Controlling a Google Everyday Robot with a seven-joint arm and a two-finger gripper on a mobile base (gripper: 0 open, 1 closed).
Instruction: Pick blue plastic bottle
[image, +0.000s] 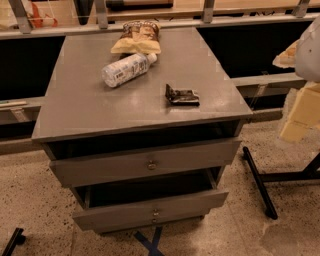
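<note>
The blue plastic bottle lies on its side on the grey cabinet top, toward the back left. It is pale and clear, with its white cap pointing right toward the snack bag and a dark printed patch on its label. My gripper is at the right edge of the view, a white and cream shape close to the camera. It is well to the right of the cabinet and far from the bottle.
A brown-and-yellow snack bag lies just behind the bottle. A small dark crumpled wrapper lies right of centre. The cabinet has two partly open drawers. A black stand leg crosses the floor at right. A rail runs behind.
</note>
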